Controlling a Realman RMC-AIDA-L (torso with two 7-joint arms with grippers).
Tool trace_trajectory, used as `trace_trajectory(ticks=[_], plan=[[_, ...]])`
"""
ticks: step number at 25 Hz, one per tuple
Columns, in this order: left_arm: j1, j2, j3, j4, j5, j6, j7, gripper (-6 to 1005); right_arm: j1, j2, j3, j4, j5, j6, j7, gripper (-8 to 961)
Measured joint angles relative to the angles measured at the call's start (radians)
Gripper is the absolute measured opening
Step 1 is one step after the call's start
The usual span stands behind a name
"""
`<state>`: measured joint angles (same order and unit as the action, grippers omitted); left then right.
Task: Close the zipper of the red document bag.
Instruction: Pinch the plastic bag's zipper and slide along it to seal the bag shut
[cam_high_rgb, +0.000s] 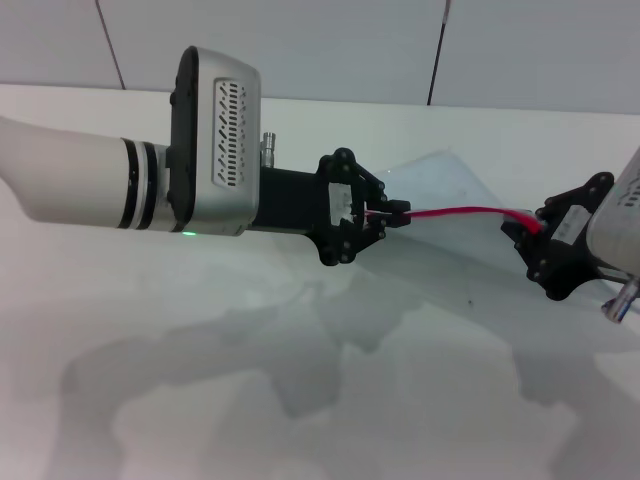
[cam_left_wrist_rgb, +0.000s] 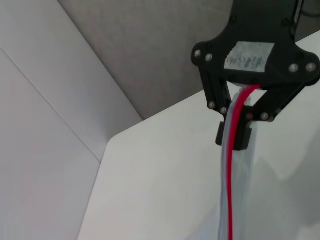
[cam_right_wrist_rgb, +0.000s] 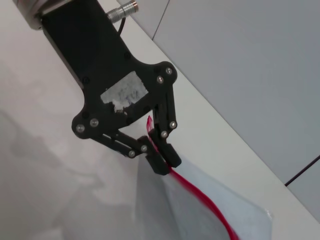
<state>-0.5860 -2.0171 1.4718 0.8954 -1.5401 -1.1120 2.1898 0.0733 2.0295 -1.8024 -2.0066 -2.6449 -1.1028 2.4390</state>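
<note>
The zipper (cam_high_rgb: 465, 212) runs red and taut between the left gripper (cam_high_rgb: 392, 214) and right gripper (cam_high_rgb: 527, 228), both clamped on it; the slider is hidden, the bag (cam_high_rgb: 450, 185) faint.

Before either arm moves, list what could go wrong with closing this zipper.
1. The left gripper and right gripper both pinch the zipper, which spans between them above the table. Pulling apart could tear the strip from one grip.
2. The red document bag hangs limp from that edge, so it may swing or fold and snag.
3. The slider cannot be made out; the left gripper might be clamping only tape and slide without closing anything.
</note>
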Motion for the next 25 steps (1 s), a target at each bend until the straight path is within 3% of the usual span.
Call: trace_trajectory(ticks=[25], plan=[[-0.010,0.012,-0.056,-0.127,0.003,0.048,0.044,53,-0.017,0.002,0.006,-0.026,0.007,0.006,-0.001,87]])
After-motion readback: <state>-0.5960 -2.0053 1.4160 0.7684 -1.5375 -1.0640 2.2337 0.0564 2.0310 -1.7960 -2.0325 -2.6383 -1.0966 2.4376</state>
